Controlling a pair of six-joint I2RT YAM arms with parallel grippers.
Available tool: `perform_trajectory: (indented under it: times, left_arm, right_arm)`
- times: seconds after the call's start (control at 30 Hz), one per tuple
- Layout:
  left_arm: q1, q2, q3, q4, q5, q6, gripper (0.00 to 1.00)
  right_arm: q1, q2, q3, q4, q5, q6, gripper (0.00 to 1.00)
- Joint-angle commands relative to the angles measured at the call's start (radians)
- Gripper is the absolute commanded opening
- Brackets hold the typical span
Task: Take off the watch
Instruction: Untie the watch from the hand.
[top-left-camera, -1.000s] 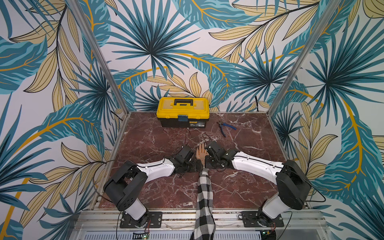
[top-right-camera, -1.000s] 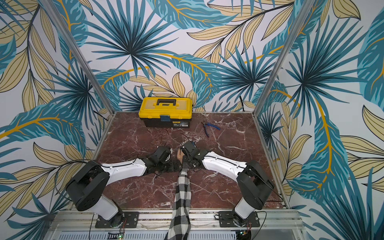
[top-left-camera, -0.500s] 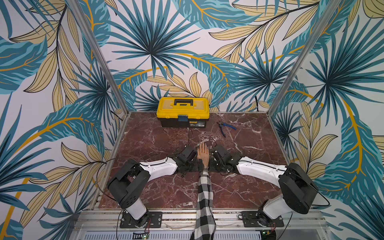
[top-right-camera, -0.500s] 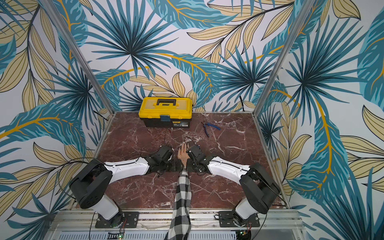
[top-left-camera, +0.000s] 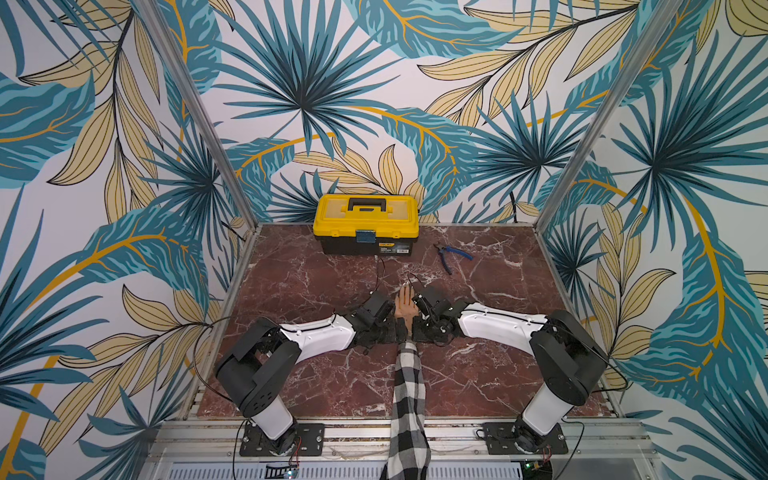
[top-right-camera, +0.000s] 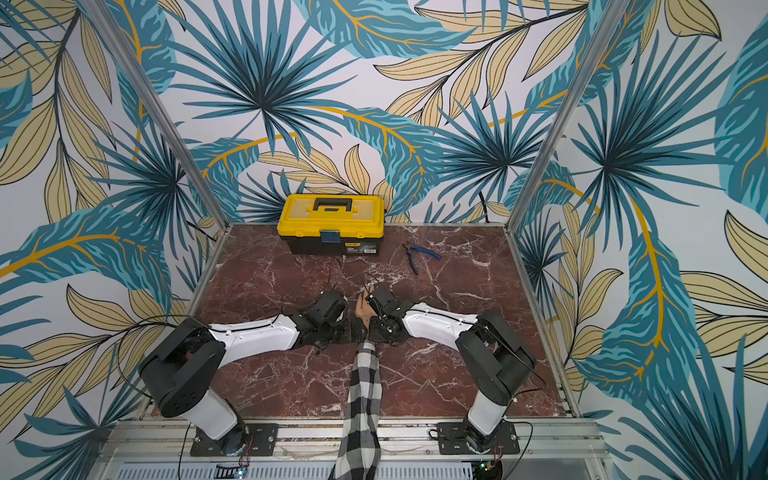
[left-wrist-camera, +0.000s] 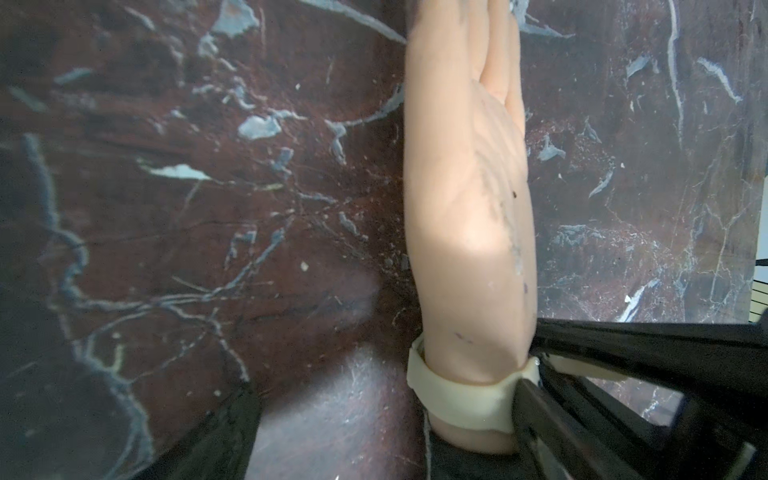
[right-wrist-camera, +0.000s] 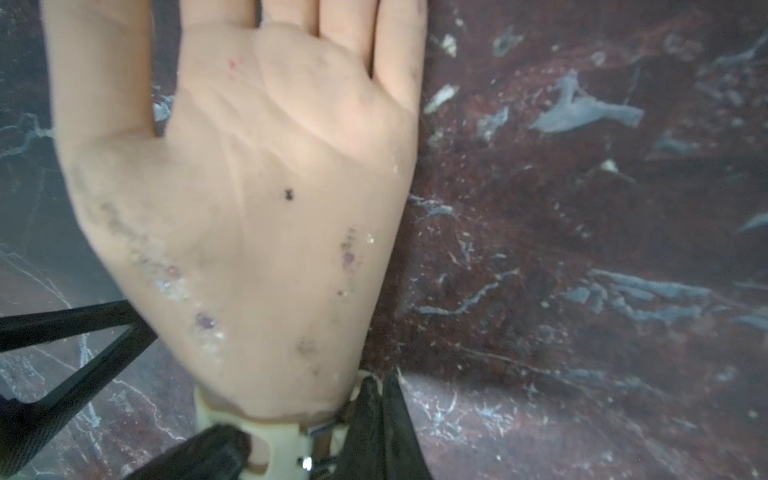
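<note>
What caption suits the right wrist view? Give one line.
Palm-up mannequin hand, cream watch at its wrist, right gripper shut on the strap.

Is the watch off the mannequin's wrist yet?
No. In the left wrist view the cream strap of the watch is wrapped around the wrist at the base of the mannequin hand.

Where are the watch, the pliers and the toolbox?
watch (left-wrist-camera: 461, 400): left wrist view, cream strap.
pliers (top-left-camera: 459, 252): a top view, blue handle.
toolbox (top-left-camera: 365, 220): a top view, yellow lid.
</note>
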Motion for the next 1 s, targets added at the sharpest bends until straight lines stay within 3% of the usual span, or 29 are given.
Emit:
perform_trajectory:
  times: [0.0,0.17,0.4,0.7,0.97]
  left_arm:
    - [0.003,0.091,-0.081,-0.157,-0.052,-0.012,0.96]
    - [0.002,0.073,-0.092,-0.144,-0.050,-0.015,0.96]
    - [0.017,0.036,-0.097,-0.144,-0.058,-0.018,0.96]
    - [0.098,-0.025,-0.168,-0.142,-0.050,0.007,0.97]
    - [0.096,0.007,-0.155,-0.120,-0.032,0.013,0.97]
  right_arm:
    - [0.005,-0.031,-0.056,-0.013,-0.031,-0.010,0.00]
    - [0.001,-0.133,-0.064,-0.001,-0.035,0.007,0.00]
    - [-0.002,-0.163,-0.039,0.005,-0.029,0.004,0.00]
    - [-0.005,-0.144,-0.032,-0.030,-0.027,-0.008,0.00]
    - [-0.005,-0.029,-0.035,-0.043,-0.052,-0.015,0.00]
